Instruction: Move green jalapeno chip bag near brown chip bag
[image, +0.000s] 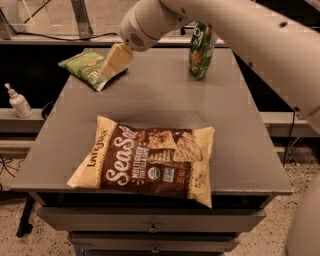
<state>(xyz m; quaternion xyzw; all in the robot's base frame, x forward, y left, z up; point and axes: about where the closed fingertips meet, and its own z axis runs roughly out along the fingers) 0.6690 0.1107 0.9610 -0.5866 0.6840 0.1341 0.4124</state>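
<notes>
The small light-green jalapeno chip bag (85, 66) lies flat at the table's far left corner. The large brown and cream "Sea Salt" chip bag (147, 160) lies flat near the table's front edge. My gripper (115, 61), with cream-coloured fingers, hangs from the white arm in front of the right end of the green bag in the view, and covers part of it. I cannot tell if it touches the bag.
A taller, darker green pouch (201, 50) stands upright at the back right of the grey table (165, 107). A white pump bottle (19, 102) stands on a lower ledge at the left. My white arm crosses the upper right of the view.
</notes>
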